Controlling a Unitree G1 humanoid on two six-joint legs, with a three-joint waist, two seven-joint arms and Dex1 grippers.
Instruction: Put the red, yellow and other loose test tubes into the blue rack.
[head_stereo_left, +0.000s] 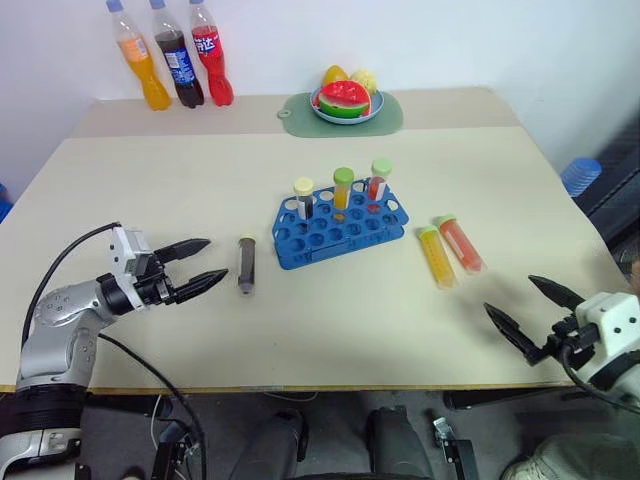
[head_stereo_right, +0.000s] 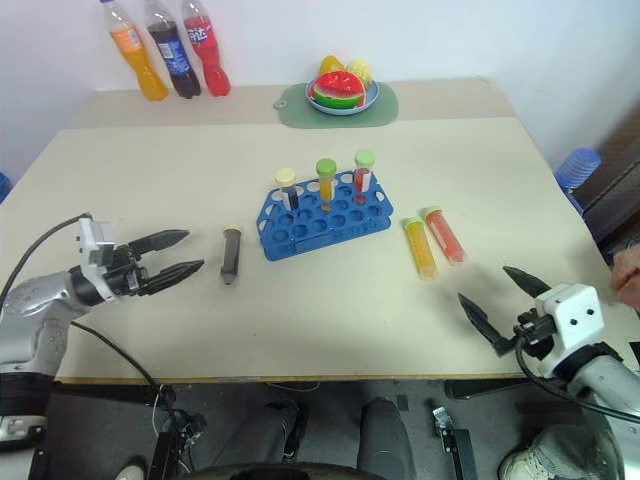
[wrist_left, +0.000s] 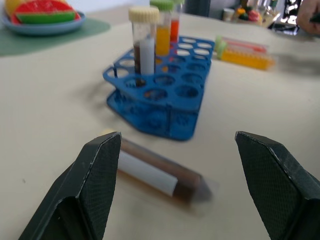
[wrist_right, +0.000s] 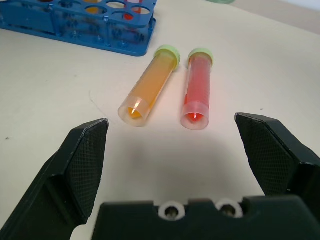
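The blue rack (head_stereo_left: 340, 228) stands mid-table with three capped tubes upright in its far row. A dark brown tube (head_stereo_left: 246, 264) with a cream cap lies flat left of the rack. My left gripper (head_stereo_left: 205, 264) is open just left of that tube, its fingers pointing at it without touching. A yellow tube (head_stereo_left: 436, 257) and a red tube (head_stereo_left: 461, 244), both green-capped, lie side by side right of the rack. My right gripper (head_stereo_left: 532, 306) is open near the table's front right, short of those two tubes, which lie ahead of its fingers (wrist_right: 85, 160).
Three soda bottles (head_stereo_left: 180, 66) stand at the far left of the table. A blue plate of toy fruit (head_stereo_left: 347, 103) rests on a green mat at the far centre. A hand shows at the right edge (head_stereo_right: 630, 275). The table's front edge runs just under both grippers.
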